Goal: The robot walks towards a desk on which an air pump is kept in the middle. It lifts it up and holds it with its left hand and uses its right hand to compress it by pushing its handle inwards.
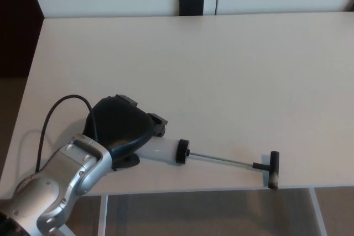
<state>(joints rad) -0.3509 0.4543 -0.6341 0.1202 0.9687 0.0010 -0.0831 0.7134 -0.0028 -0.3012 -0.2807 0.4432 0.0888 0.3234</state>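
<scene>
The air pump (161, 150) lies near the desk's front edge, in the head view. It has a pale cylinder with a black end cap (182, 151), a thin rod (221, 160) drawn out to the right, and a black T-handle (274, 169) at the very front edge. My left hand (119, 128) covers the cylinder's left end. Its fingers curl over the far side and its thumb sits on the near side, so it is shut on the pump. The cylinder's left end is hidden under the hand. My right hand does not show.
The white desk (221, 70) stretches far back and to the right. A small black block (191, 4) stands at its far edge against white cabinet doors. A black cable (55, 111) loops from my left wrist. Floor lies to the left, beyond the desk's edge.
</scene>
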